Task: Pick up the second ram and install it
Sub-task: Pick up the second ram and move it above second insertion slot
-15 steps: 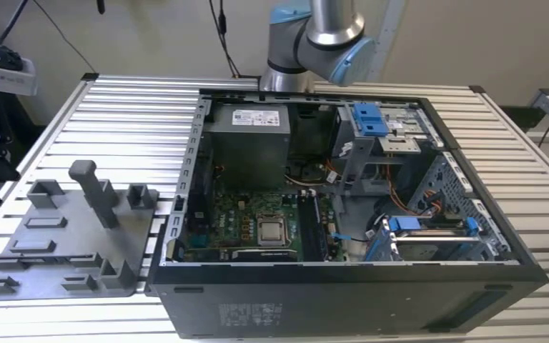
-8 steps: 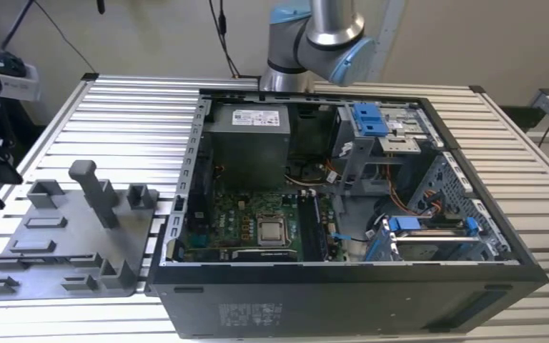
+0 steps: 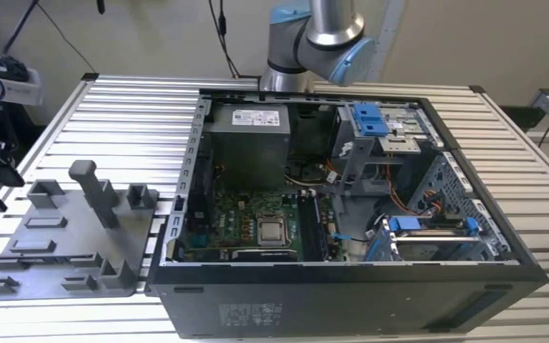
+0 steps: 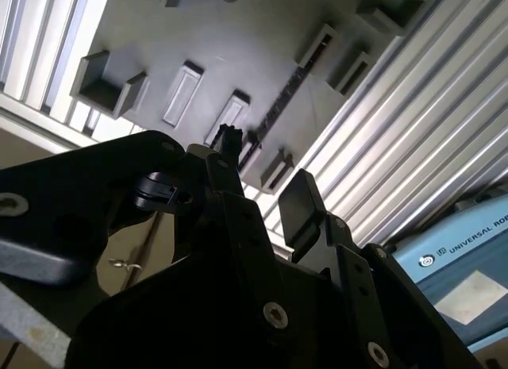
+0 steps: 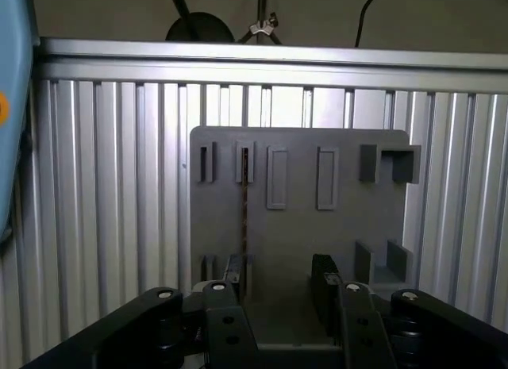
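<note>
**Table** [image 3: 112, 107]: ribbed aluminium surface that carries everything below.

**Computer case** [image 3: 351, 300]: black tower lying on its side with the side panel off, at the centre of the exterior view. Inside are a green motherboard [image 3: 241, 214], a grey power supply [image 3: 246, 136] at 12 o'clock from the board, and blue drive brackets [image 3: 370, 118] at 2 o'clock from it.

**Fixture plate** [image 3: 65, 268]: grey plastic plate with upright pegs and slotted blocks. It lies flat on the table at 9 o'clock from the case in the exterior view, just beside the case wall. Both wrist views show it from above [image 5: 294, 234] [image 4: 238, 44].

**Second ram** [image 5: 244, 202]: thin dark stick standing on edge in a slotted holder of the fixture plate. It shows as a narrow strip in both wrist views [image 4: 287, 91] and is seated in the plate, not in the case.

**Arm** [image 3: 317, 36]: silver and blue, at 12 o'clock from the case in the exterior view.

**Gripper** [image 5: 279, 286]: black and two-fingered, also seen in the second wrist view [image 4: 266, 174]. It sits over the fixture plate, released, with its fingers [image 5: 325, 278] spread and nothing grasped. The near end of the ram lines up with one finger rather than with the gap between them.
</note>
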Robot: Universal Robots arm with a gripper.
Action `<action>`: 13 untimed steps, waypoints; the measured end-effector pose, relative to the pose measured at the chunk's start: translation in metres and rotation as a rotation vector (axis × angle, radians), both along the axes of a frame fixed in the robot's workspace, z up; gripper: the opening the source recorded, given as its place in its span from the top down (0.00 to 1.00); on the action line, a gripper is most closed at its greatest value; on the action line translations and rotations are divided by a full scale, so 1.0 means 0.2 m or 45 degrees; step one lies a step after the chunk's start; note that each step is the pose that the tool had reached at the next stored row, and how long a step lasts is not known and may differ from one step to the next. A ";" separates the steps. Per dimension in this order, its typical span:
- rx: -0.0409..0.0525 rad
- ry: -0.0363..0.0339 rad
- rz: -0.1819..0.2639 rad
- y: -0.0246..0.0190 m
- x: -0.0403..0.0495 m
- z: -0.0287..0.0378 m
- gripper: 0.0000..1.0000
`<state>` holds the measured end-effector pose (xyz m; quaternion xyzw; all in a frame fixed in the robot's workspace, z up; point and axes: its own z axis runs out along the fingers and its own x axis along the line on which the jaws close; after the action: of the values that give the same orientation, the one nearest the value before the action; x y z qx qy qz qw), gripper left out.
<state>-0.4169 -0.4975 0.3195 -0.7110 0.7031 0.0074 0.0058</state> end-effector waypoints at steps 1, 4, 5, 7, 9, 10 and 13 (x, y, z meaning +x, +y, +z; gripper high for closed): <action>0.000 0.0000 0.000 0.000 0.000 -0.003 0.52; 0.000 -0.0001 0.000 0.000 0.000 -0.013 0.52; 0.000 -0.0001 0.000 0.000 0.000 -0.016 0.52; 0.000 -0.0001 0.000 0.000 0.000 -0.023 0.52; 0.000 0.0000 0.000 0.000 0.000 -0.032 0.52; 0.000 -0.0001 0.001 -0.001 0.000 -0.038 0.52; 0.000 0.0000 0.003 -0.004 -0.003 -0.058 0.52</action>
<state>-0.4176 -0.4983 0.3079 -0.7118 0.7023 0.0074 0.0058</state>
